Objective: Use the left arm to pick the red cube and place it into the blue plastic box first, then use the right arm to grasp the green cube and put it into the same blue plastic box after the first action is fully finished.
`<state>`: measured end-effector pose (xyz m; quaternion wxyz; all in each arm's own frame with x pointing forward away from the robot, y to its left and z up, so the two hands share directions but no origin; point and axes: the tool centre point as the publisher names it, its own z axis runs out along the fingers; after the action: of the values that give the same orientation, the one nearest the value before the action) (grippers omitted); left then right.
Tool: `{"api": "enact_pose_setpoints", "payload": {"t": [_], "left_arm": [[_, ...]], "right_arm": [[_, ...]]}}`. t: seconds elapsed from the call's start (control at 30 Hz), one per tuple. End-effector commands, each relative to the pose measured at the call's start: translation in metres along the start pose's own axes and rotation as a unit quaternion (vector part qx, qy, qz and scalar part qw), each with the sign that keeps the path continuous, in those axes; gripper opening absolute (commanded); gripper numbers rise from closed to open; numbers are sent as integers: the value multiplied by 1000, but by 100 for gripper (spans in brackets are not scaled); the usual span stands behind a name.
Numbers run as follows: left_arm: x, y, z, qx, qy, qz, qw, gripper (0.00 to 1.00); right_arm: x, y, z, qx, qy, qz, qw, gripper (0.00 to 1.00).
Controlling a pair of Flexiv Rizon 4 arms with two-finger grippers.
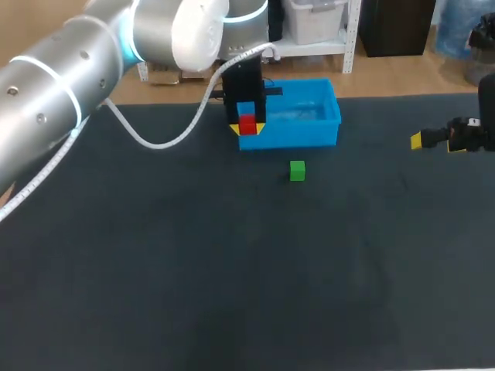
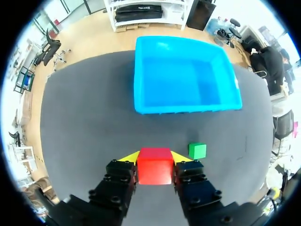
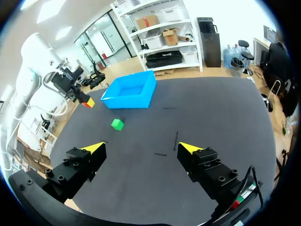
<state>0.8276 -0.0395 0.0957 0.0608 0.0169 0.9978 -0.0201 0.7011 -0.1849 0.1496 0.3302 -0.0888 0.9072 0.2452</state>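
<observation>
The left arm [image 1: 69, 85] comes in from 9 o'clock, and the left gripper [image 2: 155, 157] is clamped on the red cube [image 2: 154, 166], fingers pressing it from both sides, raised above the dark table [image 1: 193, 270]. The blue plastic box [image 1: 290, 137] lies close by it at 2 o'clock. The green cube [image 1: 297, 171] rests on the table at 6 o'clock from the box, near it. At 3 o'clock, well apart, the right gripper [image 3: 141, 148] hangs with its fingers spread wide, holding nothing.
</observation>
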Motion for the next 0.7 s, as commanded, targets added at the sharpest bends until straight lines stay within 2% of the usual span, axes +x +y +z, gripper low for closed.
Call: {"api": "enact_pose_setpoints", "payload": {"t": [0.03,0.7], "left_arm": [[-6,2,-9,0,-2,4,1000,0],[-45,-4,-35,7,-40,29,999,0]], "right_arm": [[0,0,0,0,0,0,1000,100],[0,0,0,0,0,0,1000,100]]}}
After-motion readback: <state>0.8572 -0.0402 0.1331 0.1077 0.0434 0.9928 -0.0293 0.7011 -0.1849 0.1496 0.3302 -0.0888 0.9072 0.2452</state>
